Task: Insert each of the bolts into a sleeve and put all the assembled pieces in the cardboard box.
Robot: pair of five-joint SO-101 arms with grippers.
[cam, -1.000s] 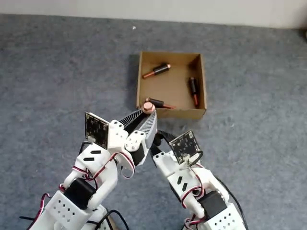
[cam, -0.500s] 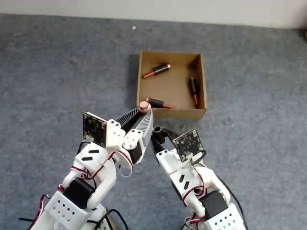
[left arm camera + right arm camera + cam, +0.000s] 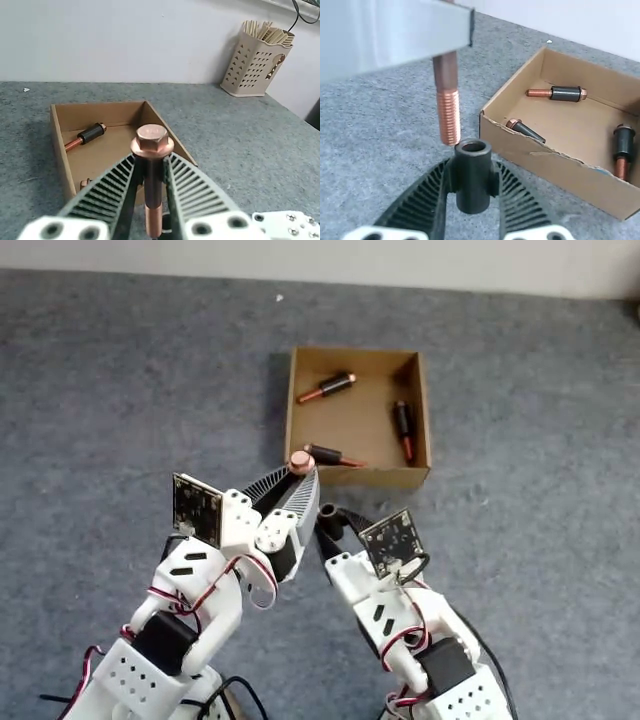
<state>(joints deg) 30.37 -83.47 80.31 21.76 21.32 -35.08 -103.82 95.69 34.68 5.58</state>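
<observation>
**Left gripper**: I am holding it closed on the shank of a copper bolt, just under the hexagonal head. The head is pointing up and the threaded end down. It is hanging over the middle of the bench, just short of the box's near wall.

**Right gripper**: I am holding it closed around a black sleeve. The sleeve is standing upright with its open bore facing up, just below the bolt.

**Bolt against sleeve:** The threaded tip is sitting about level with the sleeve's rim and just to one side of the bore, not yet inside. I cannot tell whether it is touching the rim.

**Cardboard box**: It is sitting toward the far edge of the bench, about midway along it. Three assembled pieces are lying inside:
- one near the far corner on the left arm's side
- one along the wall on the right arm's side
- one against the near wall

**Perforated holder**: It is standing with its sticks at the bench's far edge, by the wall.

**Step in hand:** I am judging this as the insertion of a fourth bolt, at the alignment stage.

**Next move:** It is calling for a small sideways correction to bring the tip over the bore, with both parts staying upright. The bolt then needs lowering until its head is seating on the sleeve. After that, one gripper should be letting go while the other is carrying the pair to the box.
</observation>
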